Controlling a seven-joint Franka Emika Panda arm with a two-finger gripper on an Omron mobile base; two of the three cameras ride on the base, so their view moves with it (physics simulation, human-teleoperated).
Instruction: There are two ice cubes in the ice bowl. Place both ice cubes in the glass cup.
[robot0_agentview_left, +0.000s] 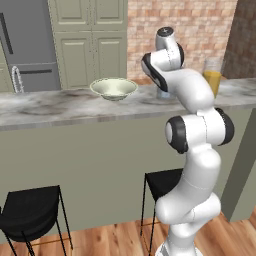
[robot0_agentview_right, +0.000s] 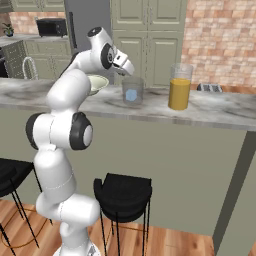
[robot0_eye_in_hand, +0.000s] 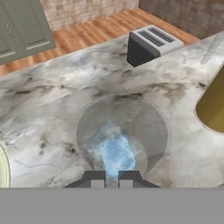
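The glass cup (robot0_agentview_right: 133, 90) stands on the marble counter (robot0_agentview_right: 220, 112) with two pale-blue ice cubes (robot0_agentview_right: 131, 95) inside it. My gripper (robot0_agentview_right: 131, 70) hangs just above the cup's rim, tilted down towards it. In the hand view the glass cup (robot0_eye_in_hand: 144, 127) lies straight below. A brighter ice cube (robot0_eye_in_hand: 117, 156) lies below the nearly closed fingertips of the gripper (robot0_eye_in_hand: 111, 177), and a fainter cube (robot0_eye_in_hand: 99, 136) lies beyond it in the cup. The ice bowl (robot0_agentview_left: 114, 88) rests to the cup's left. The arm half hides the ice bowl (robot0_agentview_right: 100, 83) in the right base view.
A tall glass of orange liquid (robot0_agentview_right: 179, 93) stands right of the cup, with a toaster (robot0_eye_in_hand: 151, 43) behind it. A tap (robot0_agentview_left: 17, 77) rises at the counter's left end. Black stools (robot0_agentview_left: 30, 212) stand under the counter's front edge.
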